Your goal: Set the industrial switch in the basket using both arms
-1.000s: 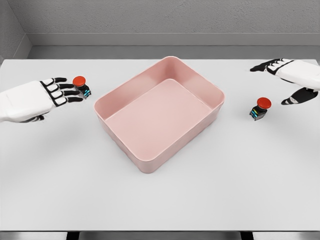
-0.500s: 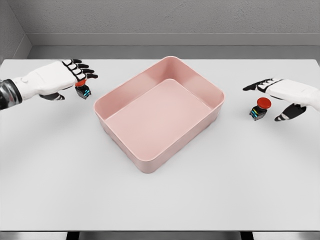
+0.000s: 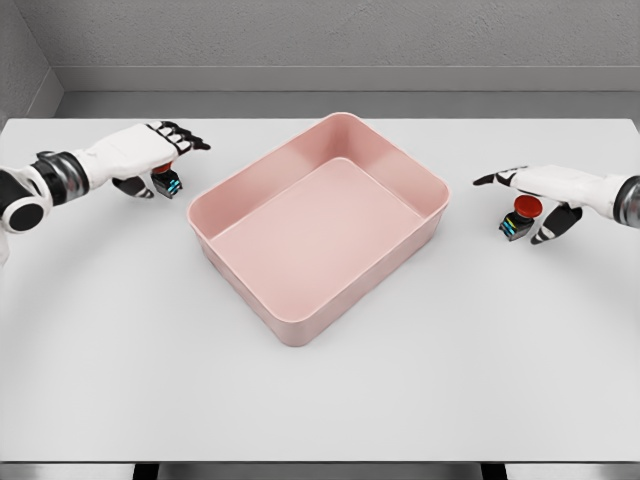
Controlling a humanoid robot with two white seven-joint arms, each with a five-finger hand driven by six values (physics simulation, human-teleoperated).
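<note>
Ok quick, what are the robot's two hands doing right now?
Left hand: open, fingers spread above the left switch.
Right hand: open, around the right switch, not gripping.

Pink basket (image 3: 318, 225) mid tabletop (image 3: 320, 400). Left hand (image 3: 150, 150) spread over one red-capped switch (image 3: 166, 182); right hand (image 3: 540, 190) spread over another switch (image 3: 520, 218). Both switches outside basket.

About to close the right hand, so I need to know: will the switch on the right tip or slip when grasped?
The right switch is probably rigid and light. Its red cap overhangs a smaller dark body, so a sideways nudge might tip it. The cap looks smooth; the right hand would likely hold the blocky body more securely.
</note>
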